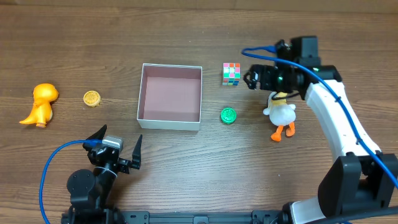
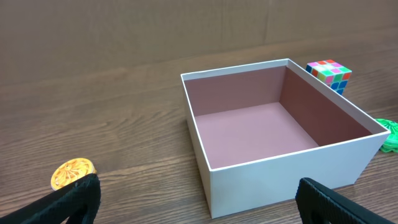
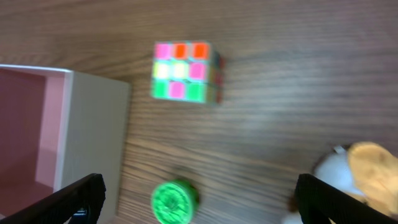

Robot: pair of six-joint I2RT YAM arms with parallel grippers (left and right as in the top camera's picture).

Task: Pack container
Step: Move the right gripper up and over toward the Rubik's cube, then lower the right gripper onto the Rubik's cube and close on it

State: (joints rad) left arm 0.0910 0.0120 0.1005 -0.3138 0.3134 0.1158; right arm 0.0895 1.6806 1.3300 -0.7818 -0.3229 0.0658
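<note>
Spread wide and holding nothing, my left claw (image 1: pixel 121 138) hangs near the front wall of the container (image 1: pixel 169 124), which stands at the middle of the table, while my right claw (image 1: pixel 250 79), equally spread, hovers beside the colour cube (image 1: pixel 231 73) and the white duck (image 1: pixel 283 113).

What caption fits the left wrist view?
Open left gripper facing the empty container, with gold token, puzzle cube and green disc outside.
</note>
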